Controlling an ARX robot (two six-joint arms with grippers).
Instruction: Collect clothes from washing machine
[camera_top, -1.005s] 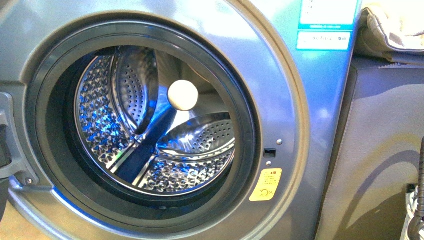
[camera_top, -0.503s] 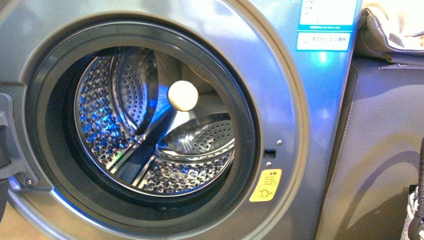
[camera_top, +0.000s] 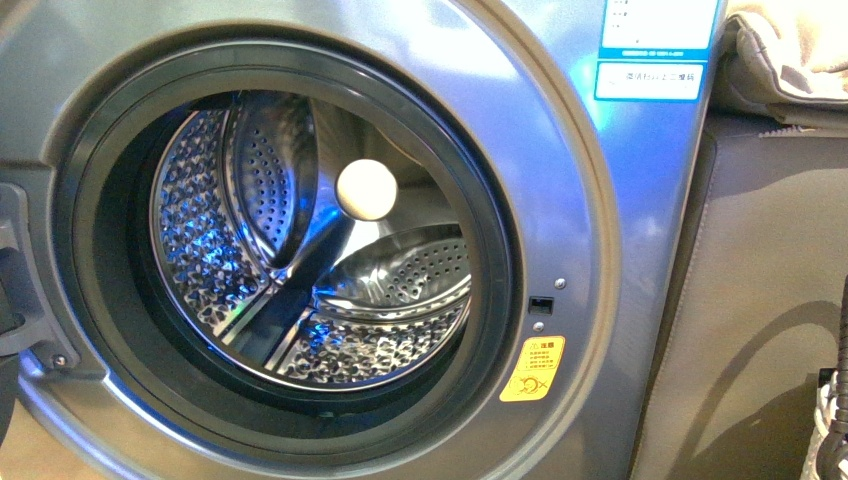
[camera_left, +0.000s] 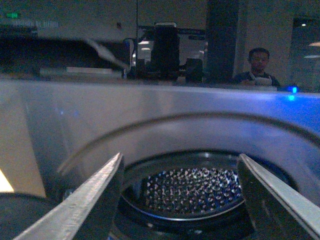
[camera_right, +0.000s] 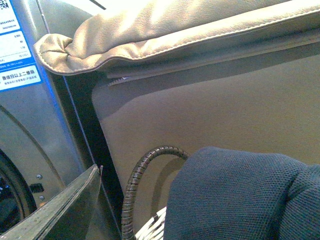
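The washing machine (camera_top: 620, 250) fills the front view, its black-rimmed porthole (camera_top: 500, 250) uncovered and the perforated steel drum (camera_top: 200, 240) showing no fabric inside. My left gripper (camera_left: 180, 165) is open, its fingers (camera_left: 95, 200) framing the drum (camera_left: 190, 192) from outside. The clothes (camera_right: 240, 195), a dark navy fabric, bulge close to the right wrist camera beside the machine. My right gripper (camera_right: 165, 210) is open; only one finger (camera_right: 70, 210) shows, and the fabric hides the other. Neither gripper appears in the front view.
A cream round hub (camera_top: 366, 189) sits at the back of the drum. A grey-brown padded panel (camera_top: 760, 300) with a beige cushion (camera_right: 175, 30) on top stands right of the machine. A ribbed basket handle and a bit of woven basket (camera_right: 150, 227) lie by the fabric.
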